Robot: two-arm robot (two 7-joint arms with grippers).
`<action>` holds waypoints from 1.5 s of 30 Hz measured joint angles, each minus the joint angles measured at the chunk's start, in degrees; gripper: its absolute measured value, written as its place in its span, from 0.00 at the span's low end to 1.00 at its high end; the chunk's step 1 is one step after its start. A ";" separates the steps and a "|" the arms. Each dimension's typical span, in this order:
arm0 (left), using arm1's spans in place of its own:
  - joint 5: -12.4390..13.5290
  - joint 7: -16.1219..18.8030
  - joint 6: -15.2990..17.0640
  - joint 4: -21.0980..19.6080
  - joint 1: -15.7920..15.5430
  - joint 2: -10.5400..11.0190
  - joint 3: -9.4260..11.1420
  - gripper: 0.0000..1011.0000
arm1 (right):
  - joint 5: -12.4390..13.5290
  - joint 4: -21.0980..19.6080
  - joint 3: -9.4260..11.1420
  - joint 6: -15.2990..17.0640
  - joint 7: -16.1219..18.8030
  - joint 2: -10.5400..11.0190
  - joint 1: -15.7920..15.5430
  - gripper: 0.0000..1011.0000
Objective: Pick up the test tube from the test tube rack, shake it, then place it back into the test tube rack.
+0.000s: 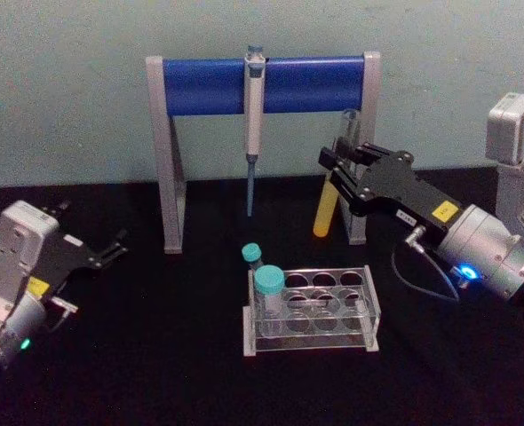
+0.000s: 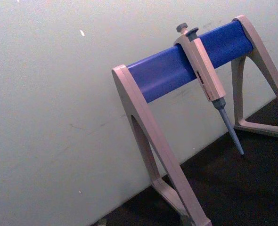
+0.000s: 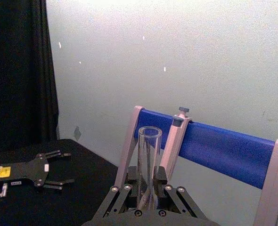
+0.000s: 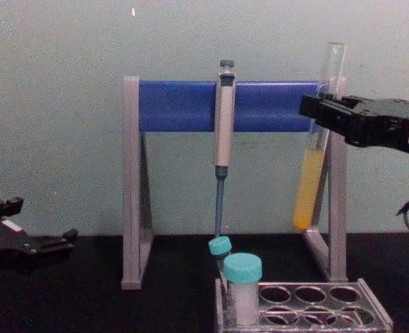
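The test tube [image 4: 315,146], clear glass with yellow-orange liquid in its lower part, hangs in the air well above the table, slightly tilted. My right gripper [image 4: 320,112] is shut on the test tube's upper part; the open mouth of the test tube [image 3: 149,155] rises between the fingers in the right wrist view. From the head view, the test tube [image 1: 327,211] and right gripper [image 1: 337,170] are up behind the test tube rack [image 1: 311,311]. The clear test tube rack [image 4: 305,305] sits on the black table. My left gripper [image 1: 111,248] rests open at the table's left side.
A grey-and-blue pipette stand [image 1: 264,84] with a grey pipette [image 1: 253,124] hanging from it stands at the back, close behind the held tube. Two teal-capped white vials [image 1: 268,302] stand in the rack's left end. A pale wall rises behind the black table [image 1: 155,355].
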 joint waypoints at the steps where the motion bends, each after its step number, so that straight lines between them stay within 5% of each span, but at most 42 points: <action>1: 0.00 0.00 0.00 0.00 0.00 0.00 0.00 0.99 | -0.06 -0.09 0.12 0.11 0.00 0.00 -0.08 0.23; 26: 0.00 0.00 0.00 0.00 0.00 0.00 0.00 0.99 | -0.36 -0.78 0.46 1.90 0.45 0.11 -0.64 0.23; 45: 0.00 0.00 0.00 0.00 0.00 0.00 0.00 0.99 | 3.64 -0.27 -2.78 3.98 5.97 2.70 -0.48 0.23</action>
